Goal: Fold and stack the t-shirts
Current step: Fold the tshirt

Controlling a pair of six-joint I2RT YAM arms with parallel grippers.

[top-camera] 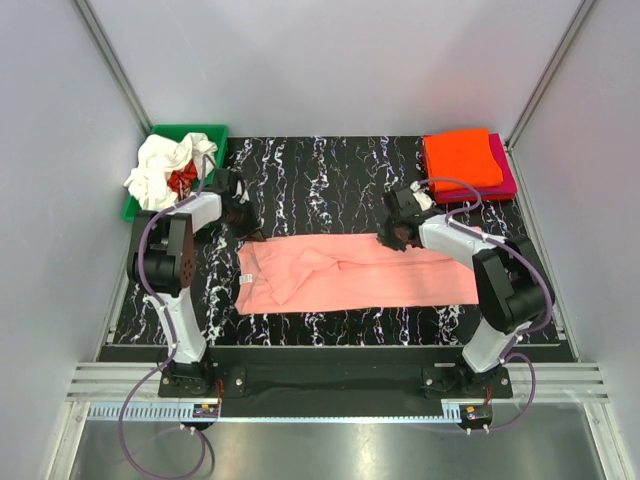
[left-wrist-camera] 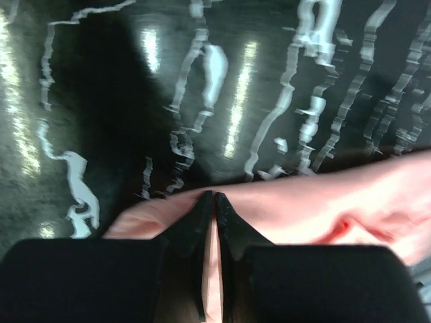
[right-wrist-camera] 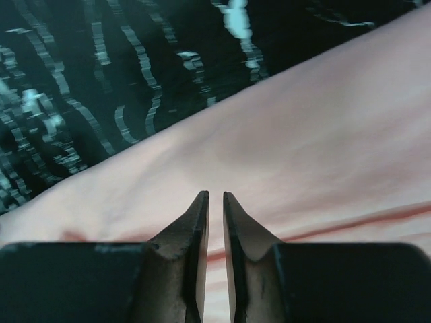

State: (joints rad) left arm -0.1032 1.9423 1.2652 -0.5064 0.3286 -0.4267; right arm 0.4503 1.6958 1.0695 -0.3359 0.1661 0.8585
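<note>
salmon-pink shirt (top-camera: 360, 272) lies flat across the middle of the table (top-camera: 300, 170). left gripper (left-wrist-camera: 214, 196) at its far edge: jaws almost together, grip on cloth cannot be told. right gripper (right-wrist-camera: 215, 195) over the shirt: jaws slightly parted.

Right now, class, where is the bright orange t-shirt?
In the top view, the orange t-shirt lies folded at the far right corner of the table, on top of the folded magenta t-shirt.
</note>
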